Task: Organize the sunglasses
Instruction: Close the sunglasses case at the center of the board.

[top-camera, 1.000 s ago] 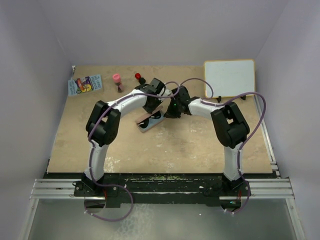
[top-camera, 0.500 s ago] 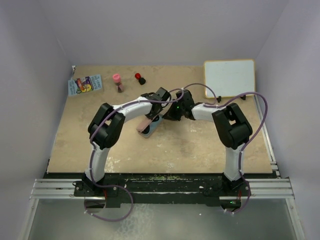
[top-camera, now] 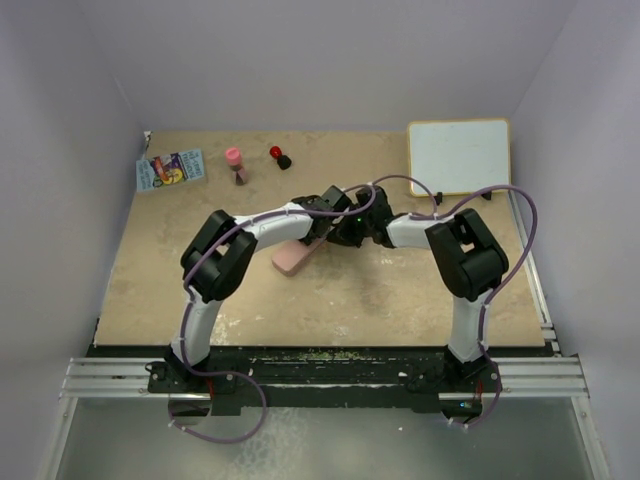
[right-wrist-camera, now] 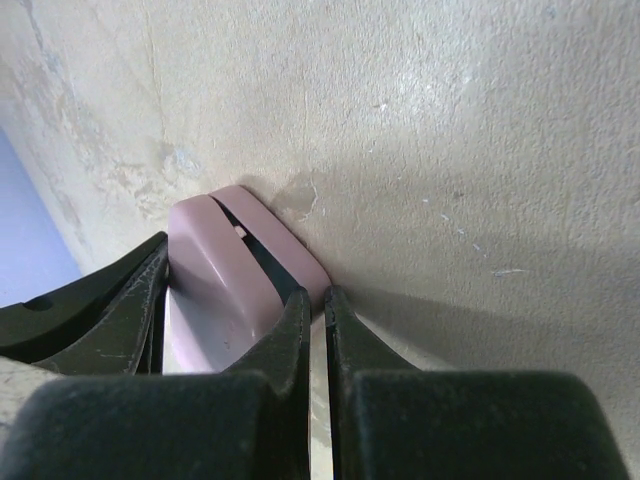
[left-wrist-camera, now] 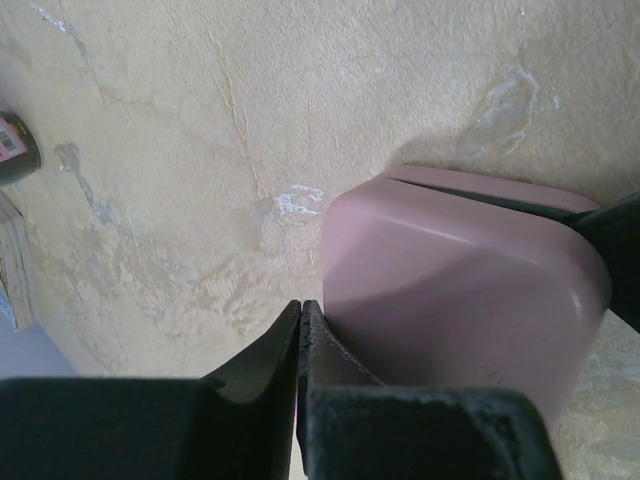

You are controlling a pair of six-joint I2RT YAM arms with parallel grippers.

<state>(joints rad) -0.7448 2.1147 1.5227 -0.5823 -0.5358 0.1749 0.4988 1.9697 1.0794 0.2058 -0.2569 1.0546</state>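
Observation:
The pink oblong case lies at the table's middle with its lid down and a thin dark slit left at the seam. The sunglasses are hidden and show in no view. My left gripper is shut and empty. Its fingertips rest against the lid's edge, with the case filling the right of that view. My right gripper is shut and empty, with its tips against the case's end. The left gripper's dark fingers press on the case's other side.
A whiteboard lies at the back right. A pink bottle, a red-topped object and a colourful packet stand along the back left. The enclosure walls bound the table on three sides.
One second ago the case lay open with the dark sunglasses showing inside. The lid has come down over them. Both grippers were already at the case and have moved only slightly.

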